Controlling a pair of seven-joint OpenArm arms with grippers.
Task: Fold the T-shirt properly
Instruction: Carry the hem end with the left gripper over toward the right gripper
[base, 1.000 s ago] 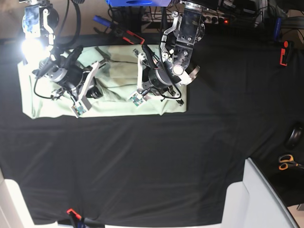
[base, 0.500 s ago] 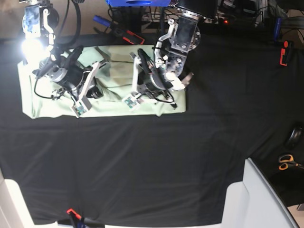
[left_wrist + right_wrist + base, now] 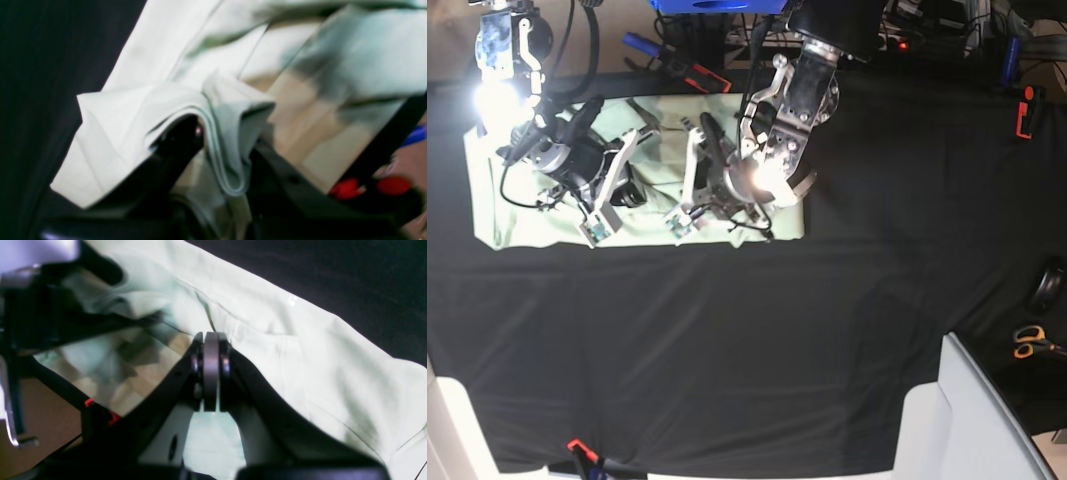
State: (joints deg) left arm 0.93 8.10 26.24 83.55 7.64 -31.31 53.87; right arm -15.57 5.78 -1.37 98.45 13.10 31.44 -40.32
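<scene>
Currently the pale mint-green cotton T-shirt (image 3: 527,215) lies as a long band parallel to the far edge of the black-covered tabletop (image 3: 747,340), toward its far-left corner. The left hand (image 3: 217,160) clamps a bunched fold at the band's right end; the right hand (image 3: 210,373), clenched empty, rests over the left part.

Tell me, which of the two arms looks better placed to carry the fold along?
Probably the left: its gripper already pinches a bunched layer of the T-shirt. The right gripper is shut with no cloth between its pads.
</scene>
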